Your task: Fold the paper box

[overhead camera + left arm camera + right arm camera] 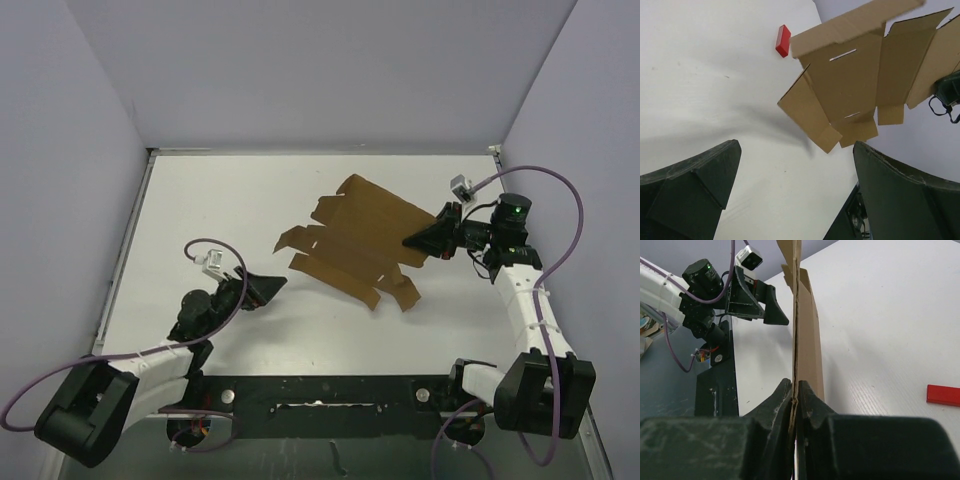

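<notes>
The paper box [350, 240] is a flat brown die-cut sheet with flaps and slots. My right gripper [418, 243] holds its right edge, which is raised off the white table [220, 200]. In the right wrist view the sheet [807, 340] stands edge-on, and the right gripper [794, 396] is shut tight on it. My left gripper [270, 284] stands open to the lower left of the sheet and does not touch it. From the left wrist, the sheet [855, 75] hangs ahead above its shadow, and the left gripper [796, 175] has only bare table between its fingers [690, 190].
A small red rectangular block [783, 40] lies on the table beyond the sheet's far flap, also seen as the red block [943, 394] to the right of the right gripper. Grey walls [330, 70] close in the table on three sides. The black base rail [330, 395] runs along the near edge.
</notes>
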